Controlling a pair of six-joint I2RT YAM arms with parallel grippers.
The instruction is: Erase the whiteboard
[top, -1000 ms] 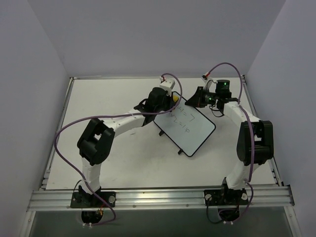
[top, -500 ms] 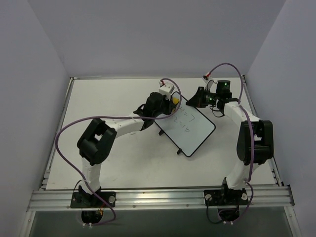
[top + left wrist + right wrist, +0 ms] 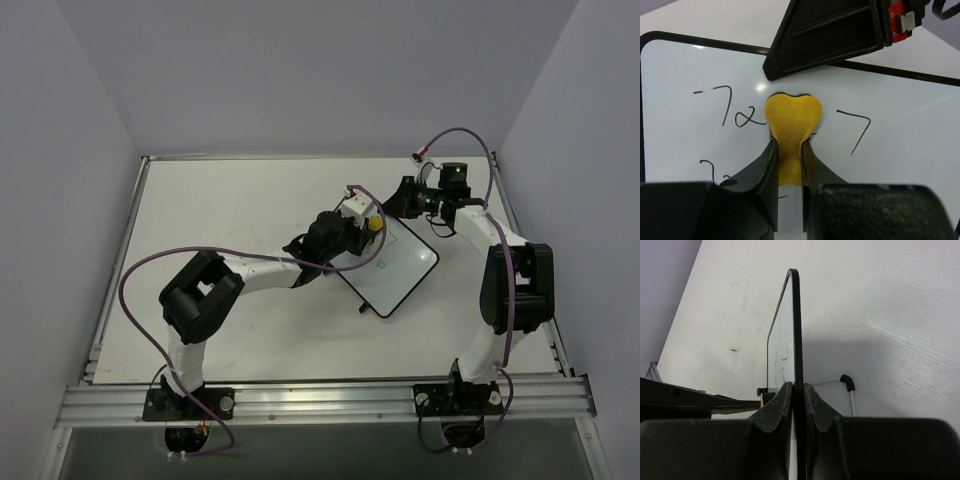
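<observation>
Left gripper (image 3: pixel 787 145): jaws narrow, pinched on a yellow eraser (image 3: pixel 791 117). The eraser's rounded head sticks out past the fingertips and sits against the face of the whiteboard (image 3: pixel 900 135).

Writing (image 3: pixel 735 112): thin dark strokes on both sides of the eraser head. You can see a 7-like mark to its right, loops to its left, and more strokes lower left, partly hidden by the finger.

Right gripper (image 3: pixel 797 390): closed tight on the board's black frame. From its wrist view you see the board edge-on, running straight out from between the fingers. From the left wrist view, one of its black fingers lies over the board's far edge, just beyond the eraser.

Board position, top view: right of centre on the table (image 3: pixel 220 200) and turned diagonally. Its far-right edge is in the right gripper, and the left gripper is over the upper left part. Small black clips (image 3: pixel 360 308) sit along the near-left edge. The clamped edge is raised off the table.
</observation>
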